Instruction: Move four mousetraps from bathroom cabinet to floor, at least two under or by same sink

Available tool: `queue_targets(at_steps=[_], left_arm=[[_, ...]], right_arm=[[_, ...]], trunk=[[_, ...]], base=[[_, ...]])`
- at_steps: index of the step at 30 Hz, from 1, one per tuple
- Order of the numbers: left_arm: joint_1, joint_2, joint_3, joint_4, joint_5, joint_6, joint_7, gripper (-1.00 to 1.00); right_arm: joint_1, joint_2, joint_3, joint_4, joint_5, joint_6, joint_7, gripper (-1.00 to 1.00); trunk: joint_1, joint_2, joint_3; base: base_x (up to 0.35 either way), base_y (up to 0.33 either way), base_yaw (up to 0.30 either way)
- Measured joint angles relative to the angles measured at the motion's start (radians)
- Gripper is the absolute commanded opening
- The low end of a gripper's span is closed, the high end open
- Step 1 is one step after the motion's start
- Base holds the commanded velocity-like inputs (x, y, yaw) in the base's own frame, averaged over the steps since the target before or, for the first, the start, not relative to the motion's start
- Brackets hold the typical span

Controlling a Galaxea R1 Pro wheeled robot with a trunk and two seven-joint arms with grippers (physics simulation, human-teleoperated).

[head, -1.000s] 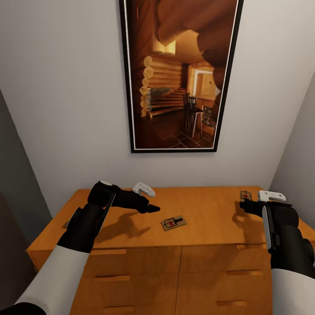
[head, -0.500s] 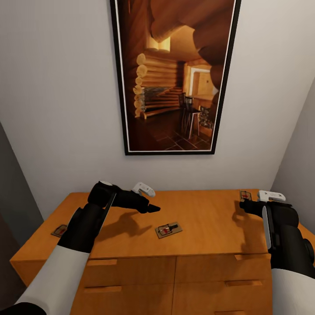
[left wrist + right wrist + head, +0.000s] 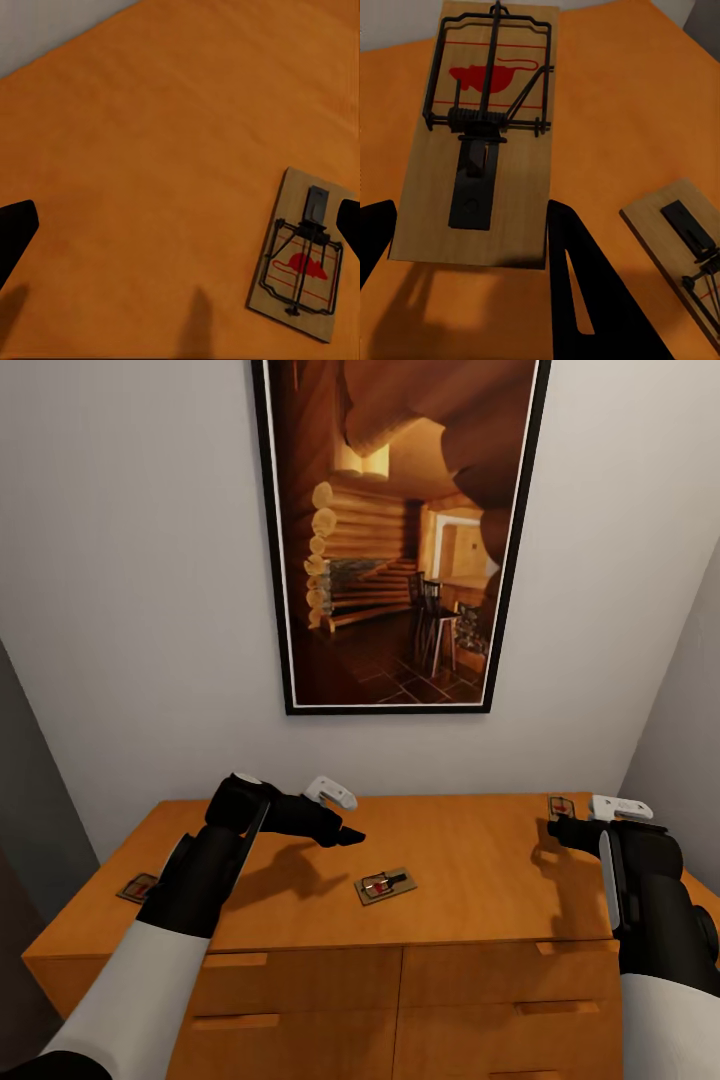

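Three mousetraps show on or above the orange-brown cabinet (image 3: 480, 865) in the head view. One mousetrap (image 3: 385, 884) lies mid-top, also seen in the left wrist view (image 3: 304, 255). My left gripper (image 3: 345, 836) hovers open just behind and left of it, its fingertips (image 3: 15, 232) spread wide. A second mousetrap (image 3: 138, 887) sits near the left edge. A third mousetrap (image 3: 560, 806) is held up at the back right; its near end is gripped between the fingers (image 3: 577, 292) of my right gripper (image 3: 555, 828). The right wrist view shows that trap (image 3: 480, 135) with another mousetrap (image 3: 682, 240) beside it.
A tall framed picture of a log interior (image 3: 400, 530) hangs on the pale wall behind the cabinet. Side walls close in on the left (image 3: 30, 780) and right (image 3: 690, 710). Drawer fronts with thin handles (image 3: 300, 1000) face me below the top.
The whole view has shifted since a second ago, so the camera moved and the left-edge trap came further into sight. Both arms hold nearly the same pose over the top.
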Motion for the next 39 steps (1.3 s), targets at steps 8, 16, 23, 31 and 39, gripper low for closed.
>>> queue_targets(at_steps=[8, 16, 23, 31, 39], left_arm=[[0.0, -0.014, 0.002, 0.0, -0.028, 0.0, 0.001, 1.0], [0.0, -0.017, -0.001, -0.001, -0.031, 0.0, -0.001, 1.0], [0.0, -0.021, -0.004, -0.002, -0.03, 0.0, -0.001, 1.0], [0.0, -0.031, -0.06, -0.001, -0.032, 0.0, -0.002, 1.0], [0.0, -0.033, -0.081, 0.001, -0.031, 0.0, -0.002, 1.0]], right_arm=[[0.0, 0.0, 0.0, 0.003, -0.001, 0.001, 0.0, -1.0], [0.0, -0.001, -0.001, 0.015, 0.002, 0.002, -0.004, -1.0], [0.0, -0.001, -0.001, 0.017, 0.004, 0.002, -0.005, -1.0], [0.0, -0.001, 0.0, 0.017, 0.005, 0.002, -0.005, -1.0], [0.0, -0.001, 0.0, 0.018, 0.003, 0.002, -0.003, -1.0]], trunk=[[0.0, 0.0, 0.0], [0.0, 0.0, 0.0], [0.0, 0.0, 0.0], [0.0, 0.0, 0.0], [0.0, 0.0, 0.0]], base=[[0.0, 0.0, -0.021], [0.0, 0.0, -0.174], [0.0, 0.0, -0.042], [0.0, 0.0, -0.005], [0.0, 0.0, -0.037]])
